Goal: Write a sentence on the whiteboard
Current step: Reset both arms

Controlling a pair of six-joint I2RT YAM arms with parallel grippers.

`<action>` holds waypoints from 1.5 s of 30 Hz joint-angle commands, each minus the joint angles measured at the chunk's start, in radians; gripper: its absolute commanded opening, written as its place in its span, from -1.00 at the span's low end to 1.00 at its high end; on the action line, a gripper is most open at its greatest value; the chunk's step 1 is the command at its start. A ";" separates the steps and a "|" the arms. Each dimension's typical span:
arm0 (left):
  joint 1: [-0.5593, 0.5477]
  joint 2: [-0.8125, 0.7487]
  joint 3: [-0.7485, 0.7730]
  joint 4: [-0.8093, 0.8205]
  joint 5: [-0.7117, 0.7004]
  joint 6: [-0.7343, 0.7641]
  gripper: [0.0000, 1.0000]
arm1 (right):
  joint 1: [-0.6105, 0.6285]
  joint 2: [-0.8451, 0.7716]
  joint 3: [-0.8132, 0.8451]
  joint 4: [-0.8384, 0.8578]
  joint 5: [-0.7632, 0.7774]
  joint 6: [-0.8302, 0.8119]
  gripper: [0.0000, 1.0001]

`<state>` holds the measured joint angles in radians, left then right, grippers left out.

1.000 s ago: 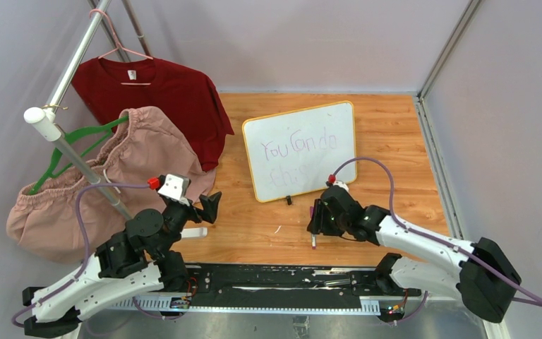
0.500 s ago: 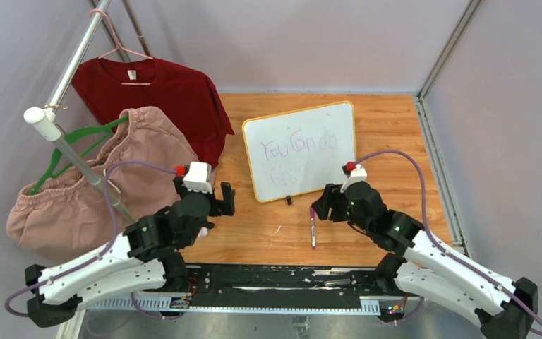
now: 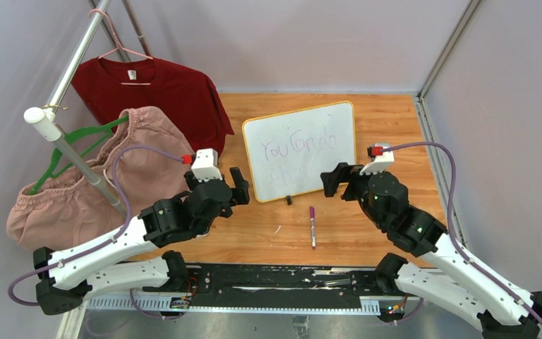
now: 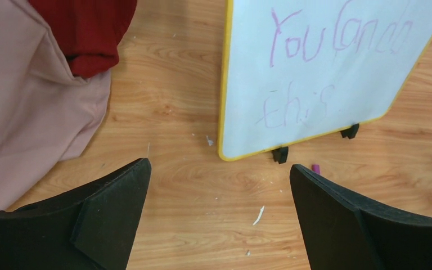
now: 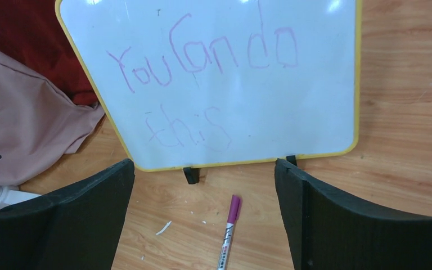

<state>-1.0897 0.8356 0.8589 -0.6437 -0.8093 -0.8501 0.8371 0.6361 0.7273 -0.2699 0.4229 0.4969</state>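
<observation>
The whiteboard [image 3: 339, 168] with a yellow frame stands tilted on two black feet at mid-table. The sentence [image 3: 298, 147] in faint purple reads "You can do / this". Board [image 5: 315, 112] and sentence [image 5: 202, 56] fill the right wrist view, and both show in the left wrist view: board [image 4: 247, 84], sentence [image 4: 337, 39]. A purple-capped marker [image 3: 312, 226] lies on the wood in front of the board [image 5: 228, 230]. My left gripper [image 3: 237, 186] is open and empty left of the board [image 4: 219, 169]. My right gripper [image 3: 332, 179] is open and empty at the board's lower right [image 5: 203, 164].
A red T-shirt [image 3: 155, 92] and a pink garment [image 3: 92, 183] hang from a metal rack pole [image 3: 77, 162] at the left, with a green hanger [image 3: 77, 145]. A white cylindrical thing [image 5: 5, 197] lies under the left arm. Grey walls close in the back and right.
My right gripper has left the marker lying on the table and drawn up and right towards the board's corner. My left gripper has moved right, closer to the board.
</observation>
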 commanded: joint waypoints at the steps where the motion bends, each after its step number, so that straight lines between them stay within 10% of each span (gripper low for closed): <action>1: -0.004 -0.003 0.035 0.133 0.030 0.236 1.00 | 0.008 0.062 0.132 -0.090 0.071 -0.096 0.95; 9: -0.005 -0.039 0.052 0.303 0.149 0.565 1.00 | 0.008 0.145 0.230 -0.085 0.293 -0.196 0.98; 18: -0.004 0.020 0.186 0.262 -0.237 0.457 1.00 | -0.004 0.221 0.486 -0.043 0.416 -0.459 1.00; 26: -0.004 0.238 0.589 -0.102 -0.372 0.284 1.00 | -0.010 0.393 0.764 -0.014 0.391 -0.454 1.00; 34: -0.004 0.173 0.613 0.025 -0.266 0.511 0.73 | -0.010 0.249 0.665 0.092 0.312 -0.559 0.98; 45: -0.004 -0.049 0.404 0.125 -0.195 0.661 1.00 | -0.011 -0.056 0.399 -0.010 0.508 -0.625 0.96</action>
<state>-1.0897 0.8169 1.2755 -0.5262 -1.0466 -0.2459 0.8345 0.6586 1.1904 -0.2016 0.8742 -0.1326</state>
